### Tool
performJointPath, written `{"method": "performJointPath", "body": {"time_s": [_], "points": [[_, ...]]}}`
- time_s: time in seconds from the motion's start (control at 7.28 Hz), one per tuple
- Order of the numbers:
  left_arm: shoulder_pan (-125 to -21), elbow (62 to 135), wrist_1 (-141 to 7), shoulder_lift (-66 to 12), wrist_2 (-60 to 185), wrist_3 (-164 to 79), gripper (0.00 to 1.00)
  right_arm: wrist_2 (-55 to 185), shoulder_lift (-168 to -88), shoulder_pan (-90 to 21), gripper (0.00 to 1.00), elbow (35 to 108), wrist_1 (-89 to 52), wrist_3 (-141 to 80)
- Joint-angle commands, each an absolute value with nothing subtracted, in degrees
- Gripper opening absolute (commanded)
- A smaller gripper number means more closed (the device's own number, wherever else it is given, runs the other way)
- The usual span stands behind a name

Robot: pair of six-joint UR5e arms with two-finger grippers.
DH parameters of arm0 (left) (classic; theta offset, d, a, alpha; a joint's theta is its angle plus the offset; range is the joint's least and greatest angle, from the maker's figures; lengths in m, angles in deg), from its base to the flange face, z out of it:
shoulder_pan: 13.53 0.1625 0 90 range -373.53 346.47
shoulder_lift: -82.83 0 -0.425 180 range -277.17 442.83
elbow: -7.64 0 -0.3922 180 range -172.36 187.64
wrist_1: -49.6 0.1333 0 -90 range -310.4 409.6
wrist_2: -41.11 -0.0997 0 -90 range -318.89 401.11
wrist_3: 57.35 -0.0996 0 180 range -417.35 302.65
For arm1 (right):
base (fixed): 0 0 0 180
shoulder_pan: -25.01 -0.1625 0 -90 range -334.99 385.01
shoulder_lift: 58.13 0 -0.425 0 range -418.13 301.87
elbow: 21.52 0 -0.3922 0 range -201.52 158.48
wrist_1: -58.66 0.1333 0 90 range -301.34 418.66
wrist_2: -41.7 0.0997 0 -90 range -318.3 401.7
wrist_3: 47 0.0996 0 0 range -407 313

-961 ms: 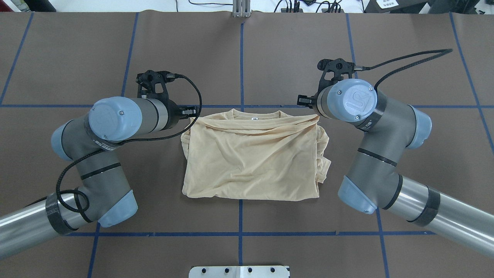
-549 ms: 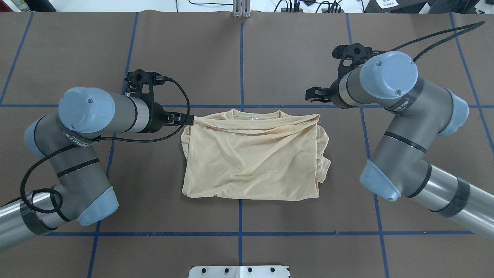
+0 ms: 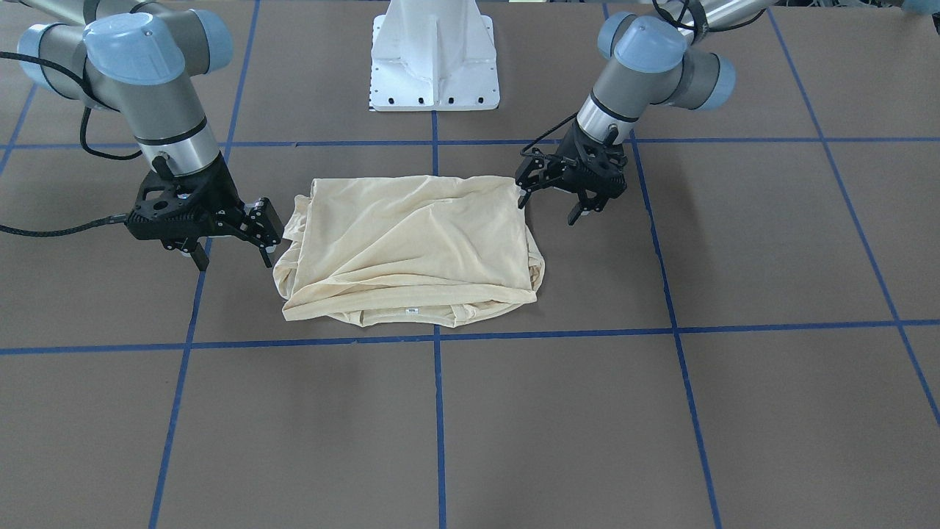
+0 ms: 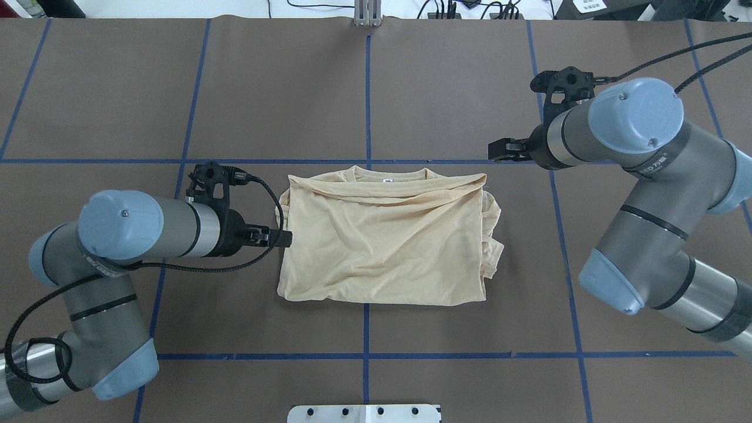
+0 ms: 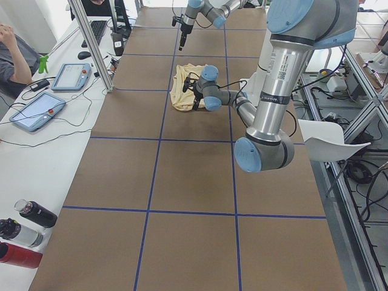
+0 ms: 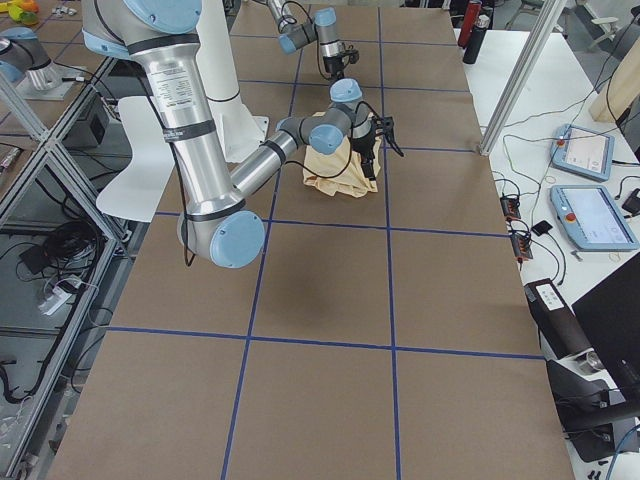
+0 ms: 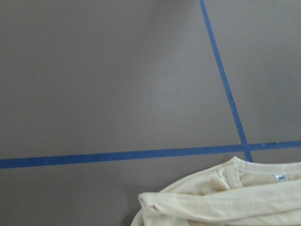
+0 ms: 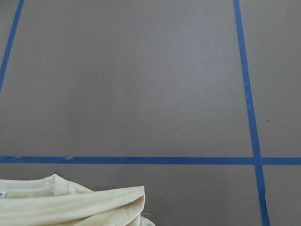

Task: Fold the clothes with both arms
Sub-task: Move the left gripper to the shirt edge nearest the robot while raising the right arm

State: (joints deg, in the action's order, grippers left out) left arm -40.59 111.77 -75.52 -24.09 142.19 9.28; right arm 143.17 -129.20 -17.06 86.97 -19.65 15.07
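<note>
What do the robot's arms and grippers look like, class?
The left arm and right arm are grey tubes with rounded light blue caps and black lettered bands. The left gripper and right gripper are black, two-fingered; black cables trail alongside.

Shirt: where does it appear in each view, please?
Front-facing: shirt at centre, collar at bottom.
Overhead: shirt at centre, collar at top.
Exterior left: shirt upper centre-left.
Exterior right: shirt upper centre.
Left wrist: shirt in bottom right corner.
Right wrist: shirt in bottom left corner.
Landmark: the blue line beside the collar.
</note>
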Motion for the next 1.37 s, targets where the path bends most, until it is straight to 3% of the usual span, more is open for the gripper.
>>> {"method": "performJointPath", "body": {"time_s": [0.0,0.14,0.27,1.24], "points": [[-35.34,111.35,-77.48,-23.60,141.75,13.12,0.86,143.03,-129.23,-17.09,1.00,87.02,-19.65,15.05],[-34.80,111.09,-77.75,-23.60,141.83,13.22,0.68,143.03,-129.14,-17.09,1.00,87.02,-19.65,15.05],[-34.71,111.00,-77.75,-23.60,141.84,13.31,0.64,143.03,-129.14,-17.09,1.00,87.02,-19.65,15.14],[-32.96,109.07,-77.93,-24.13,141.84,13.31,0.64,142.95,-129.14,-17.09,1.00,87.02,-19.56,15.23]]}}
